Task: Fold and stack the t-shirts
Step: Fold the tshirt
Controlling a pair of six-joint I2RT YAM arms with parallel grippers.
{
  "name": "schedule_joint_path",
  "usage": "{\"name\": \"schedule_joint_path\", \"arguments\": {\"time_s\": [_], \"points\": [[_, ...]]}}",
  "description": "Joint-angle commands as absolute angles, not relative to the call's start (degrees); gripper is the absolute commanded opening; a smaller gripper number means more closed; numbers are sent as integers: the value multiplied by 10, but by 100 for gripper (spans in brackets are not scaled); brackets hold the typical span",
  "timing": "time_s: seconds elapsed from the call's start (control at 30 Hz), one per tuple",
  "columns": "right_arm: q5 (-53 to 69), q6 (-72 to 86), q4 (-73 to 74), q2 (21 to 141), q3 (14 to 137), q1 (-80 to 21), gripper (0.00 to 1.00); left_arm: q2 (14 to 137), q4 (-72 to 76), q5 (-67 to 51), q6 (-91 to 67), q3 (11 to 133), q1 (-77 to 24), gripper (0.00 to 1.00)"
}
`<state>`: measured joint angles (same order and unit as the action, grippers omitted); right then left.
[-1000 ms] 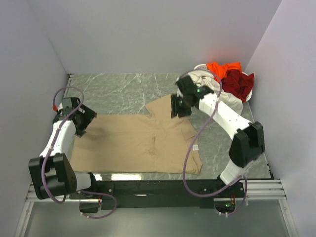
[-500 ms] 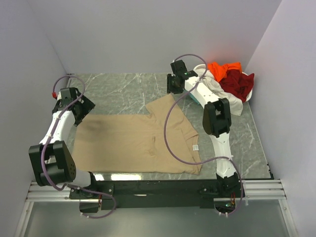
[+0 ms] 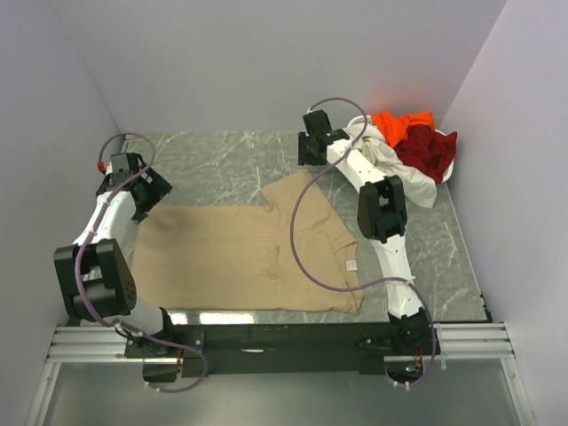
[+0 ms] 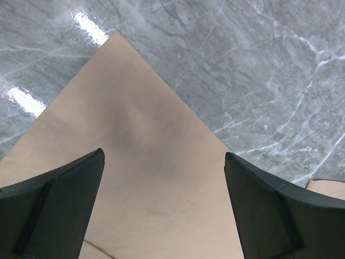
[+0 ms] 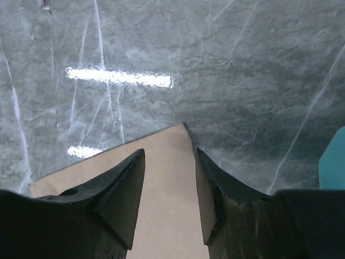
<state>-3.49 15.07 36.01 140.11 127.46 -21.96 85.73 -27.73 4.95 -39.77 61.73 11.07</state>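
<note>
Two grasps look lined up on the tan t-shirt (image 3: 240, 253) lying flat on the tabletop (image 3: 213, 160): the left hand (image 4: 163, 156) hovers open-jawed above its 10 o'clock corner, the right hand (image 5: 168, 151) likewise above its 1 o'clock corner, so each should probably descend straight and pinch just inside the hem.

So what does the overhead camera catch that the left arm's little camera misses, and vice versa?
Only the overhead view shows the whole large tan cloth t-shirt spread out, the right gripper near its far corner, and the bright orange t-shirt and dark red t-shirt heaped beyond. Only the left wrist view shows the stitched hem up close, framed by the open left gripper. Both show tan cloth on the grey marble table.
</note>
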Motion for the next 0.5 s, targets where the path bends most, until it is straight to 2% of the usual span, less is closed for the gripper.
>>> {"name": "schedule_joint_path", "arguments": {"time_s": [0.0, 0.47], "points": [[-43, 146, 344, 1411, 1281, -219, 50, 862, -277, 48, -388, 640, 113, 99], [-36, 152, 356, 1445, 1288, -219, 50, 859, -282, 50, -379, 636, 113, 99]]}}
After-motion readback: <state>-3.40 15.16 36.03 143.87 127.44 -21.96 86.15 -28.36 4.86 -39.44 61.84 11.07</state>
